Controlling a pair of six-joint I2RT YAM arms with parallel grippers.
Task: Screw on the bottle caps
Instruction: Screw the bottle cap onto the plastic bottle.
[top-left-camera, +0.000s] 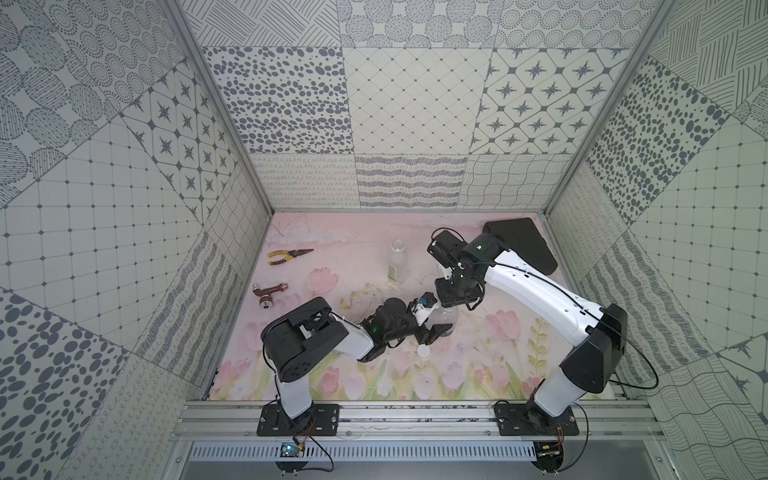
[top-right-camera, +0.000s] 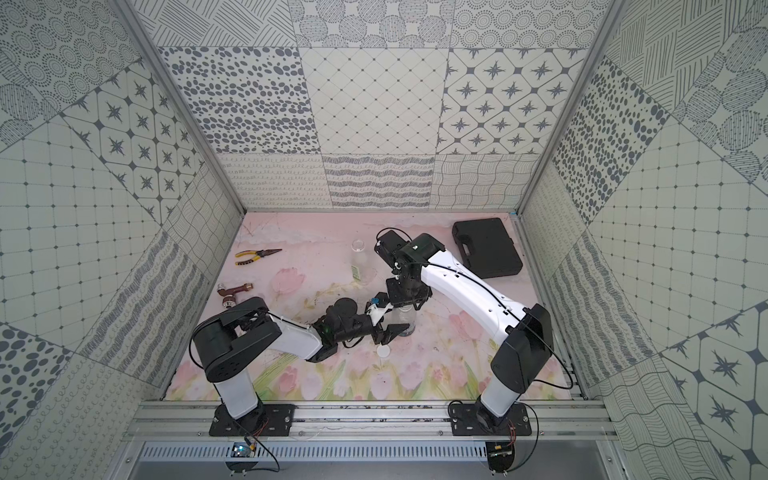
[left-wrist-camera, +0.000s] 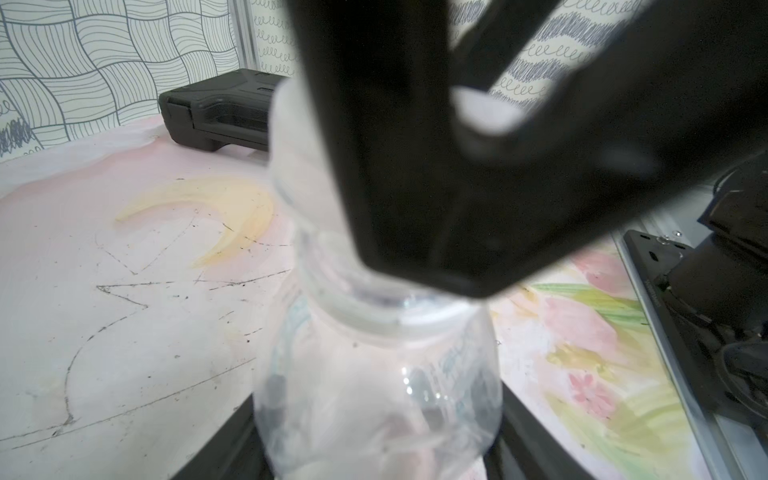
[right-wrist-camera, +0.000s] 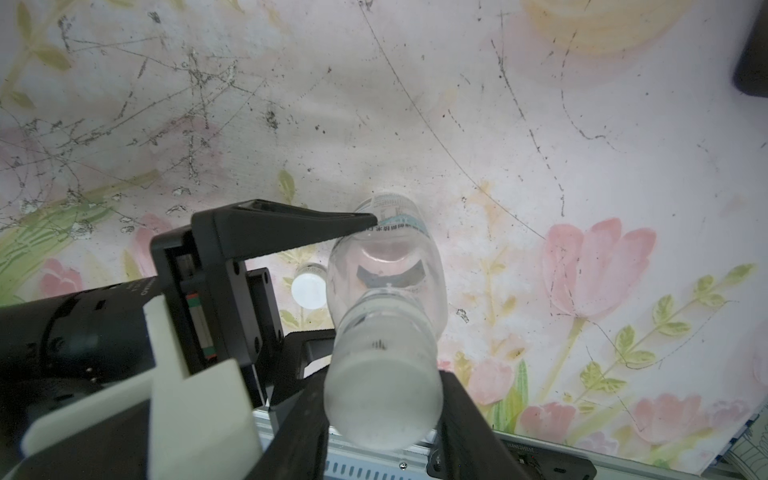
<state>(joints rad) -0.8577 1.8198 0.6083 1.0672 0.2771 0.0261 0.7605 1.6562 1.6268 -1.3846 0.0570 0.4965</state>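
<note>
The label (right-wrist-camera: 400, 222) on the shorter bottle (right-wrist-camera: 384, 286) bears print too blurred to read.

Short btl (right-wrist-camera: 386, 257): clear glossy plastic. Cap (right-wrist-camera: 382, 399) on it: matt white plastic. Mat (right-wrist-camera: 374, 104): matt print, scuffed, scratched.

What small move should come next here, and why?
Probably rotate the right gripper to turn the cap down. It is shut on the cap atop the shorter bottle, whose body the left gripper grips from both sides.
</note>
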